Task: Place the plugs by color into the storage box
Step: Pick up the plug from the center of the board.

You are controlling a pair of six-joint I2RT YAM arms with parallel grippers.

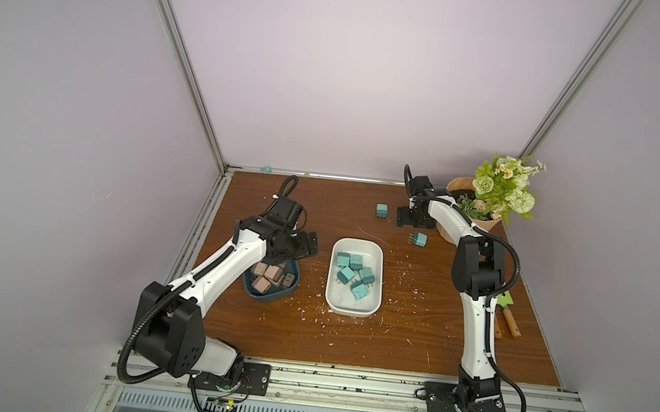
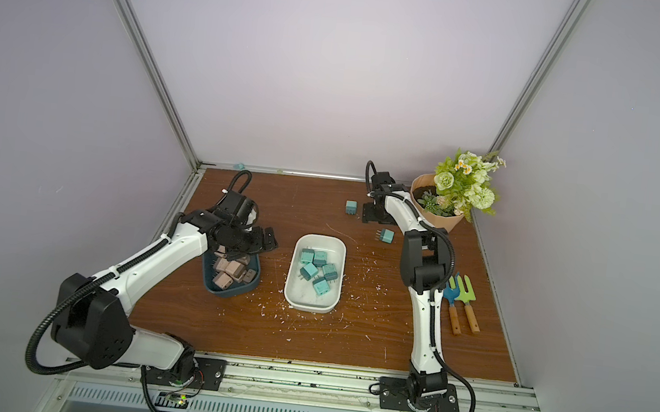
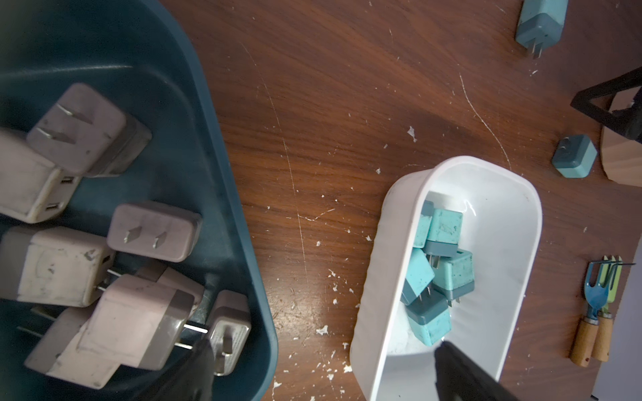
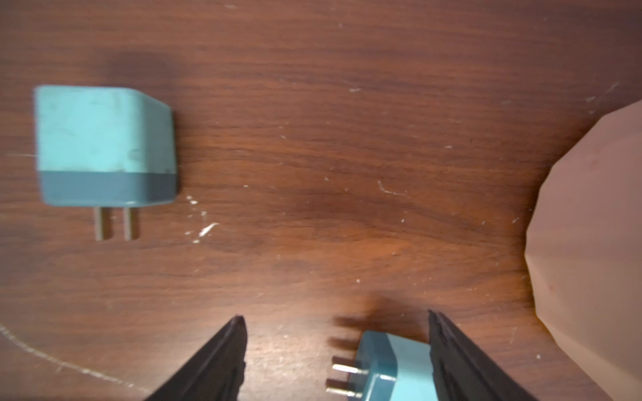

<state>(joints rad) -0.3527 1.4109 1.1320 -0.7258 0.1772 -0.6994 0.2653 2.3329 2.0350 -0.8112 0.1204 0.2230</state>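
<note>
Right wrist view gives the clearest answer on what is left. One teal plug (image 4: 389, 368) lies on the bench (image 4: 347, 139) between the fingers (image 4: 215, 364) of the right tool (image 4: 335, 319), close to one of them. Whether it touches that finger, I cannot tell. The fingers stand wide apart, with a clear gap on the other side of the plug, so this tool is open and grips nothing. A second teal plug (image 4: 104, 145) lies on its side a little away from the tool, on the side opposite to the flower pot (image 4: 590, 243).

In both top views the white storage box (image 1: 350, 310) stands between the two tools and holds five teal plugs (image 1: 348, 273) in a loose heap. The blue storage box (image 1: 268, 297) is directly under the left tool (image 1: 305, 246) and holds the pink plugs (image 1: 266, 277). I count about seven, but they overlap and the arm covers some. The left tool is opened fully and is empty, hanging over the rim of the blue box. I see no pink plug outside the blue box.

My judgement is that the pink part is finished and the teal part is mostly finished. Two teal plugs must go to the white box, and the one between the right tool's fingers looks like the next to be taken. The white scraps (image 3: 411, 133) on the bench are not part of the job.
</note>
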